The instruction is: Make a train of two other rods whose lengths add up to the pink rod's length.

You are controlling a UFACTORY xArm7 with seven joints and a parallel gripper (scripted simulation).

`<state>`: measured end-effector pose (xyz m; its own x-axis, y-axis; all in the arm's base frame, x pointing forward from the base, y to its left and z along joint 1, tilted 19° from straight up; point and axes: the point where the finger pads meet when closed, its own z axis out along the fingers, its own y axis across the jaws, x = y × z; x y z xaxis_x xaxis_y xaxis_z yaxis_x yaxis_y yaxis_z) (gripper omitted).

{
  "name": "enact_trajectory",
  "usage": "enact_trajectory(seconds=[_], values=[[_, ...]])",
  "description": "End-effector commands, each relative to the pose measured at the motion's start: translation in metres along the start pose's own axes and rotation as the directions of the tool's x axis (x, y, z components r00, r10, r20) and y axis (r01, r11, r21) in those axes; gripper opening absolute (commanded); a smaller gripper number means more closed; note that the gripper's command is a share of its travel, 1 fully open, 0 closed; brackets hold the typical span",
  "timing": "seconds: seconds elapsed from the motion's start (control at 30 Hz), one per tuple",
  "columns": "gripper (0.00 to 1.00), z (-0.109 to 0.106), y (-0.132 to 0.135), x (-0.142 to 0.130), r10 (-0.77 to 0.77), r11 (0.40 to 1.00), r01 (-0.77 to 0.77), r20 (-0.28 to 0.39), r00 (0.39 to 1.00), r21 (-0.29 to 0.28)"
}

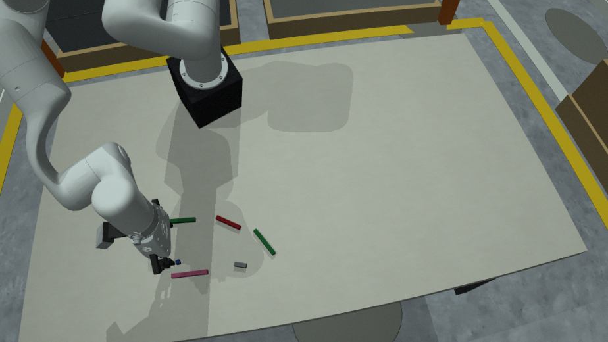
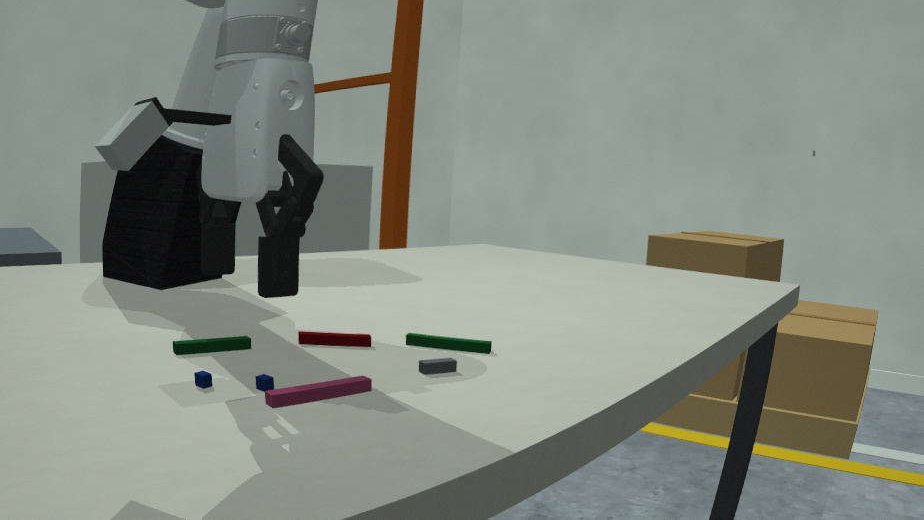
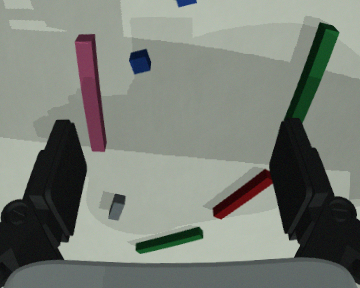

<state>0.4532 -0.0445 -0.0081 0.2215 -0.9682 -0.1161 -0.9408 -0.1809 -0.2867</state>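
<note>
Above 2 blue cubes (image 2: 203, 378), open claw (image 2: 278, 262)

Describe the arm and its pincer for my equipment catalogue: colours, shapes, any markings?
The arm is glossy white, with rounded tubular segments and a bolted grey wrist ring. The pincer has black linkage fingers ending in flat rectangular pads. A small grey box sits on a black bracket. No cables show, but the hand has a hexagonal logo.
</note>
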Motion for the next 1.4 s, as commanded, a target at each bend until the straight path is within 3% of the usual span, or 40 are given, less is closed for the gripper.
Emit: enact_trajectory(seconds=[0.0,0.03,0.23,0.5,0.57,0.6,0.73,1.07,1.13,1.17,1.27,1.37], values=[[1.0,-0.002,-0.005,-0.007,-0.099,0.995,0.099,0.008,0.995,-0.004],[1.0,-0.003,-0.009,-0.016,-0.197,0.98,0.197,0.008,0.98,-0.004],[1.0,-0.005,-0.015,-0.031,-0.359,0.933,0.359,0.009,0.933,-0.004],[1.0,-0.008,-0.024,-0.055,-0.598,0.801,0.598,0.01,0.801,-0.002],[1.0,-0.008,-0.024,-0.055,-0.598,0.801,0.598,0.01,0.801,-0.002],[1.0,-0.009,-0.027,-0.064,-0.675,0.738,0.675,0.01,0.738,-0.001],[1.0,-0.011,-0.03,-0.073,-0.744,0.669,0.744,0.01,0.669,0.0],[1.0,-0.015,-0.038,-0.105,-0.926,0.378,0.926,0.008,0.377,0.003],[1.0,-0.015,-0.038,-0.105,-0.926,0.378,0.926,0.008,0.377,0.003],[1.0,-0.017,-0.04,-0.114,-0.959,0.283,0.959,0.007,0.283,0.004],[1.0,-0.018,-0.041,-0.12,-0.975,0.22,0.975,0.007,0.22,0.004],[1.0,-0.02,-0.042,-0.13,-0.993,0.118,0.993,0.005,0.118,0.005]])
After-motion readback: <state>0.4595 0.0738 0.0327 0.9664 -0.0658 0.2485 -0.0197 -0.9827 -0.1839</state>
